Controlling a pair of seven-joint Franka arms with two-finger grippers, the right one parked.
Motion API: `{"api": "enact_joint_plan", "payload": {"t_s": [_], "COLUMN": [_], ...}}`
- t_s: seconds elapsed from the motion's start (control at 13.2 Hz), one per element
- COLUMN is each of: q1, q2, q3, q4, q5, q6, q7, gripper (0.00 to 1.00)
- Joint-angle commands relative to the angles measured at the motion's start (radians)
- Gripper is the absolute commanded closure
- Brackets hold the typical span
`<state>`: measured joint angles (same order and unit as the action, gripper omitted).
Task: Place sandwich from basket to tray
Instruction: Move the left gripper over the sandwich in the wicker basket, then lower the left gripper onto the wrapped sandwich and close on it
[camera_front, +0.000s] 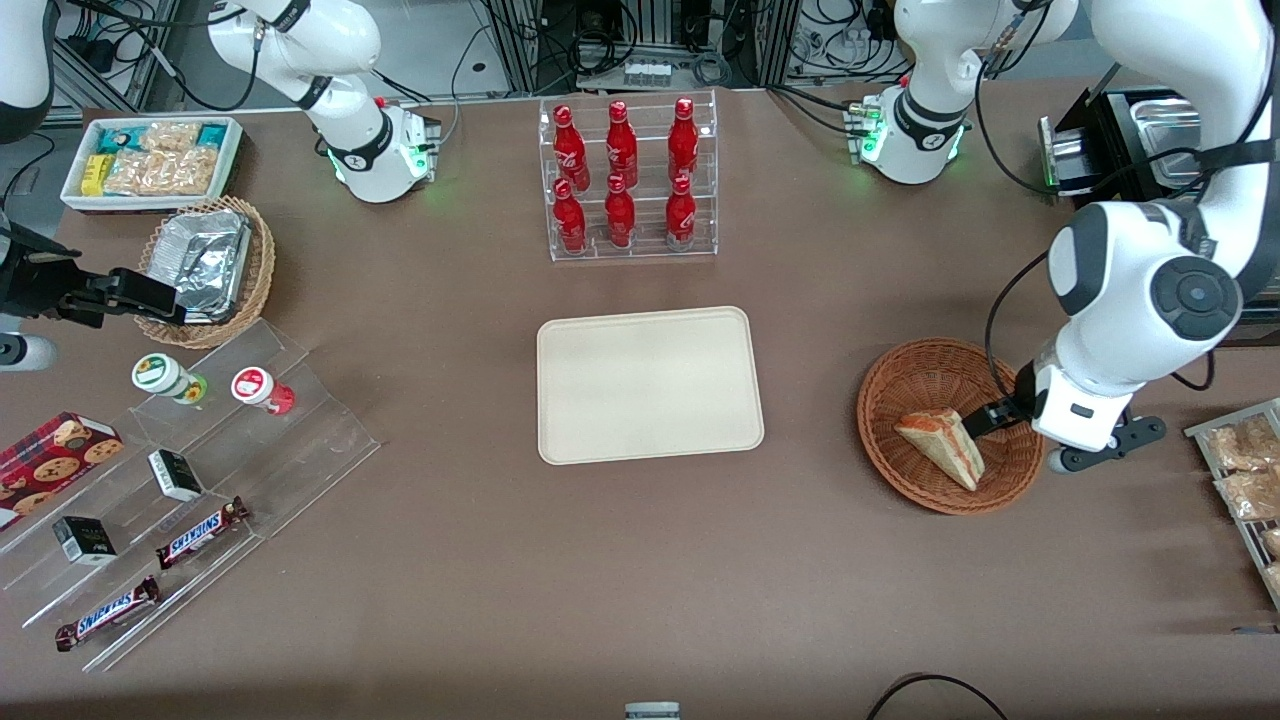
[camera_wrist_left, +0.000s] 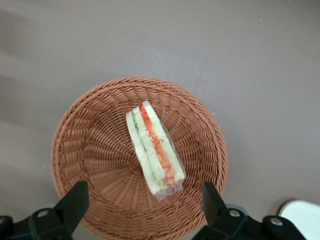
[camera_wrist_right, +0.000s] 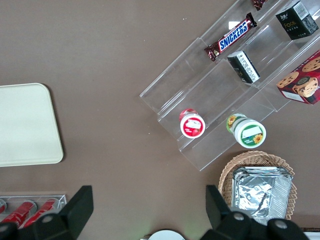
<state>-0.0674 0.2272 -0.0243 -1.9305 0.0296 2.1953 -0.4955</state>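
Note:
The sandwich (camera_front: 940, 445) is a pale triangular wedge in clear wrap with red and green filling. It lies in the round reddish-brown wicker basket (camera_front: 885, 395) toward the working arm's end of the table. My left gripper (camera_front: 978, 420) hovers well above the basket and the sandwich, not touching it. In the left wrist view the gripper (camera_wrist_left: 144, 195) is open, its black fingers (camera_wrist_left: 75, 200) wide apart above the basket (camera_wrist_left: 90, 150), with the end of the sandwich (camera_wrist_left: 155, 147) between them. The cream tray (camera_front: 650, 385) lies bare mid-table; its corner also shows in the left wrist view (camera_wrist_left: 302, 215).
A clear rack of red bottles (camera_front: 625, 180) stands farther from the front camera than the tray. A rack of snack packets (camera_front: 1245, 480) and metal pans (camera_front: 1150, 130) sit at the working arm's end. An acrylic display stand (camera_front: 190, 500), tan foil basket (camera_front: 205, 265) and white snack bin (camera_front: 150, 160) sit at the parked arm's end.

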Motion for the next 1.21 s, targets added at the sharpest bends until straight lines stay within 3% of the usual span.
{"api": "enact_joint_plan", "payload": {"t_s": [0.0, 0.15, 0.61, 1.14], "q1": [-0.005, 0.000, -0.009, -0.034], "q2": [-0.019, -0.020, -0.008, 0.037], "q3": [0.006, 0.006, 0.004, 0.003], "q4": [-0.111, -0.186, -0.203, -0.255], "q5": [-0.008, -0.008, -0.066, -0.068], "q6": [0.131, 0.240, 0.270, 0.366], "q7": [-0.057, -0.147, -0.189, -0.238], "gripper": [0.00, 0.00, 0.00, 0.00]}}
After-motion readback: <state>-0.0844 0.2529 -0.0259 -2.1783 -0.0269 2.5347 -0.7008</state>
